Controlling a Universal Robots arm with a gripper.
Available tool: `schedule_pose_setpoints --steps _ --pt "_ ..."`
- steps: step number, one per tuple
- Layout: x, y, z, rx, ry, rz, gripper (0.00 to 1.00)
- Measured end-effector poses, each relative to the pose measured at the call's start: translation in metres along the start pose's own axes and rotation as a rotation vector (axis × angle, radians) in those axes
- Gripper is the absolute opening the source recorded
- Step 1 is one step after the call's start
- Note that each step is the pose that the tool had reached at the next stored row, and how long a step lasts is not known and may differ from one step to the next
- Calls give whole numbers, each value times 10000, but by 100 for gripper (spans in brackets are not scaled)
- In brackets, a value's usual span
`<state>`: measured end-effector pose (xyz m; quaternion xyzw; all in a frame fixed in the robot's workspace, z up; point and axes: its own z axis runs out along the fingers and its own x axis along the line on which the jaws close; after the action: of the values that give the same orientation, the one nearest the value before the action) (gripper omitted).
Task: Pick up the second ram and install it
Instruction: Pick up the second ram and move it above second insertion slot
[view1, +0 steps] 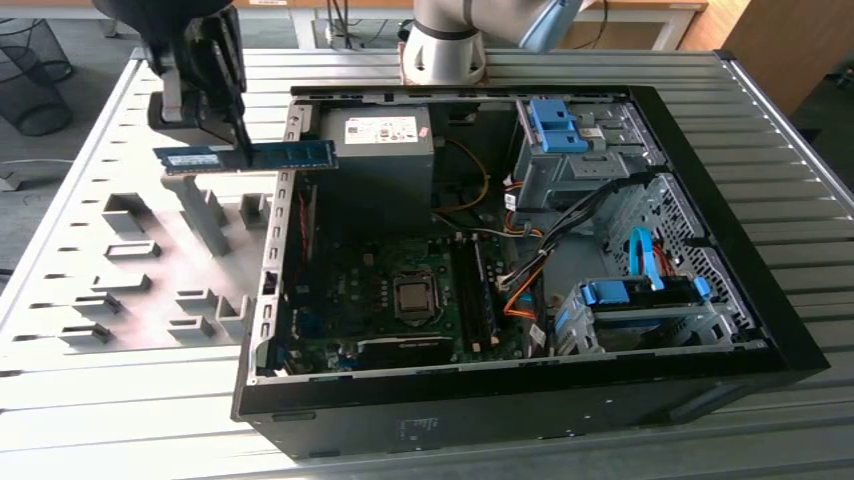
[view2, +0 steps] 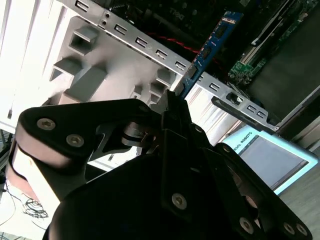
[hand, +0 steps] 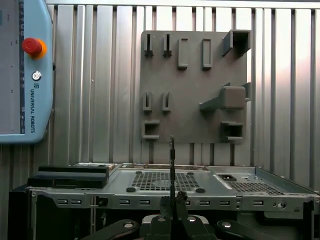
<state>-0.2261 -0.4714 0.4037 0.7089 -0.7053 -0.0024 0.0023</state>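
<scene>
Exterior view — second ram (view1: 287, 155) gripped level in end effector (view1: 238, 147).

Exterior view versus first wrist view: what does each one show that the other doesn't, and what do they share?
Exterior view: the motherboard and blue drive brackets inside the open case. First wrist view: a pendant with a red button. Shared: the gripper shut on the second ram, and the grey fixture plate.
</scene>
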Motion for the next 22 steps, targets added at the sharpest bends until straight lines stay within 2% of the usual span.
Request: schedule_pose_setpoints --steps 22 --pt "3 -552 -3 1 -1 1 14"
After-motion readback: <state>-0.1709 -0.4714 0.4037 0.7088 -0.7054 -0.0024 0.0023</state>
